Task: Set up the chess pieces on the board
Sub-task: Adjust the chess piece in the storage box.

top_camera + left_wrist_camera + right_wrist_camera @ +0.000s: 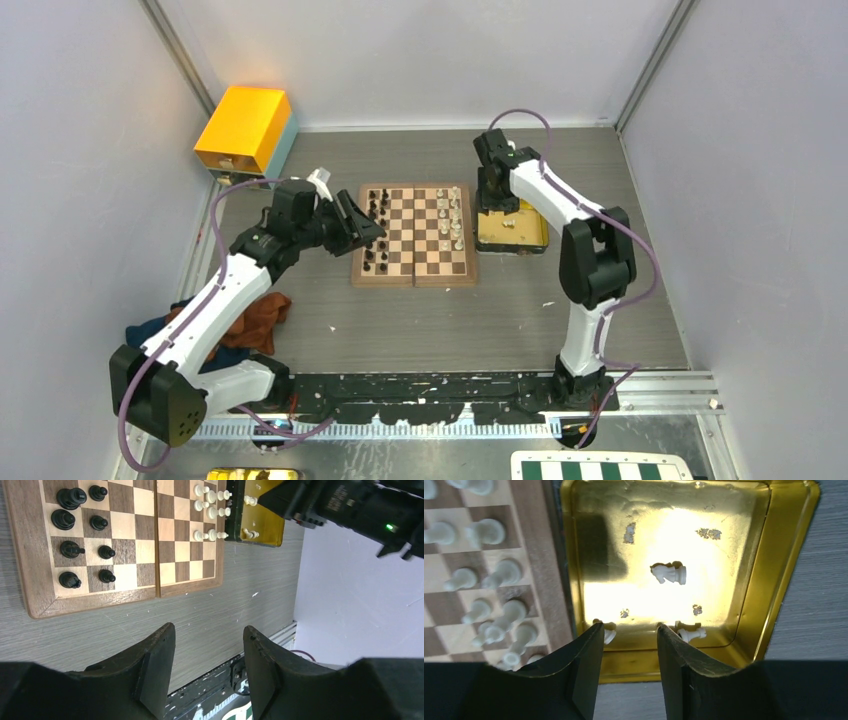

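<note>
The wooden board [414,262] lies mid-table. Black pieces [371,262] stand along its left columns and cream-white pieces [450,216] along its right. My left gripper [374,232] hovers over the board's left edge. In the left wrist view it [210,630] is open and empty, with the black pieces [70,522] and the board [135,550] beyond. My right gripper [628,626] is open and empty over the gold tray [784,560]. A white knight [669,573] lies in the tray. A second white piece [692,633] lies beside the right finger, and a third [609,633] sits partly behind the left finger.
The gold tray [512,236] touches the board's right side. A yellow box [245,128] stands at the back left. An orange-brown cloth [262,318] lies by the left arm. A green-and-white checkered board [598,467] lies beyond the near rail. Grey walls close in both sides.
</note>
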`<state>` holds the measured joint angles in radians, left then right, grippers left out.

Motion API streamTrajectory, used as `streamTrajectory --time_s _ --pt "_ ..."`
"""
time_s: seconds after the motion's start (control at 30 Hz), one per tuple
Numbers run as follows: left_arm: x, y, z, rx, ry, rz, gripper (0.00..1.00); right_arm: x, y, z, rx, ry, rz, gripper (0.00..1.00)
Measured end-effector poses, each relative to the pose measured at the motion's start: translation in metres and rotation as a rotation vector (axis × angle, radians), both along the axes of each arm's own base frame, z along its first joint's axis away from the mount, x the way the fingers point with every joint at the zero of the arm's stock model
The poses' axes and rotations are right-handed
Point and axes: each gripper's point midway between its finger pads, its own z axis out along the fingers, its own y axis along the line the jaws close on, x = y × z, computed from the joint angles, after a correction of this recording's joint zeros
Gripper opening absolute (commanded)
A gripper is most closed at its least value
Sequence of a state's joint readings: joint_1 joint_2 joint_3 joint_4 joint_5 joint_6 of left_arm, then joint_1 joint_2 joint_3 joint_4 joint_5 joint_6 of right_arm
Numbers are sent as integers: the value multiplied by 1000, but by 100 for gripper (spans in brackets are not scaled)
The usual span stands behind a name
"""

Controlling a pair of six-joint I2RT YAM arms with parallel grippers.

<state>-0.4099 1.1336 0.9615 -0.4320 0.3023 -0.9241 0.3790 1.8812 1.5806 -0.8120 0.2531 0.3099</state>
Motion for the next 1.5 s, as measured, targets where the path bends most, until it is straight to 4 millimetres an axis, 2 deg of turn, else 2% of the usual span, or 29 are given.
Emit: streamTrajectory --time_s 0.17,0.33,0.6,1.03,1.5 --pt "-2 -2 -1 0 0 -28 54 3 -16 -44 -49 99 -13 50" --pt "-4 -5 -2 -7 9 -43 54 14 -26 -59 -64 126 -30 50" --pt "0 -4 -5 -15 21 -46 54 21 -35 -66 -56 136 -67 50" --pt "3 -5 -10 -22 35 -53 54 25 -29 -70 47 139 -118 51" --pt "4 -6 -10 -25 35 -55 54 14 -30 -83 81 179 -165 52"
